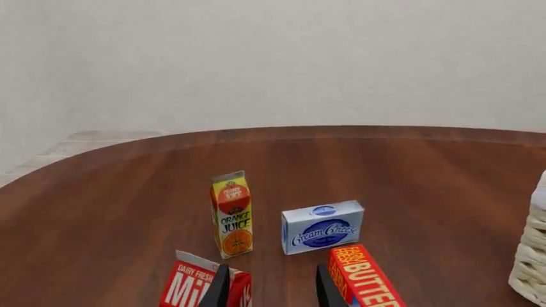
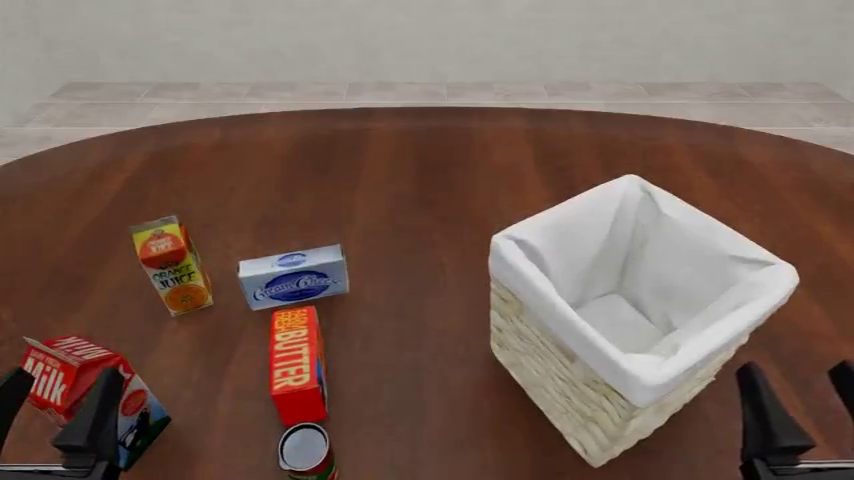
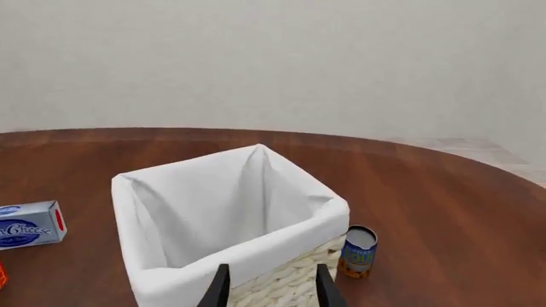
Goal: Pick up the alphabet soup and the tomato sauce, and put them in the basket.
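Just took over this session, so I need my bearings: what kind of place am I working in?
A bare simulated room, probably a benchmark set rather than a real kitchen: a round wooden table stands on a tiled floor before a blank wall. On it are groceries such as an orange juice carton, plus a lined wicker basket.

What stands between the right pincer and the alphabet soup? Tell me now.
The basket does. It stands directly ahead of the open right pincer, and the alphabet soup stands past its corner, partly hidden behind it. The front view does not show the soup at all.
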Controlling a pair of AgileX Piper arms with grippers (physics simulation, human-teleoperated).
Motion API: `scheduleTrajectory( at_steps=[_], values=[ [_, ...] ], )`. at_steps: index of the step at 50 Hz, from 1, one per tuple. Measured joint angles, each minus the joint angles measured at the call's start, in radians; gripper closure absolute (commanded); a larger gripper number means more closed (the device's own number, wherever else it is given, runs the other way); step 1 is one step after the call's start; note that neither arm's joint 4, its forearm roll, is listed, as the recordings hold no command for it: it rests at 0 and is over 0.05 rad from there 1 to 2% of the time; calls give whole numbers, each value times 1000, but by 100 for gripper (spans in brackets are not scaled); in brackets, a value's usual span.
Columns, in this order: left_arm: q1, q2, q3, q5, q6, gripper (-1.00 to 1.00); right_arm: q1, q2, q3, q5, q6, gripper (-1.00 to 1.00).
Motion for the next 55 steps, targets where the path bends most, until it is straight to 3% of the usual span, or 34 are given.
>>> scheduleTrajectory(
  at_steps=[38,55],
  values=[
    [6,0,1,-2,-17,-100,-10,143,-277,169,-105,-100],
    [2,0,0,-3,-21,-100,-37,274,-458,243,-95,-100]
  ],
)
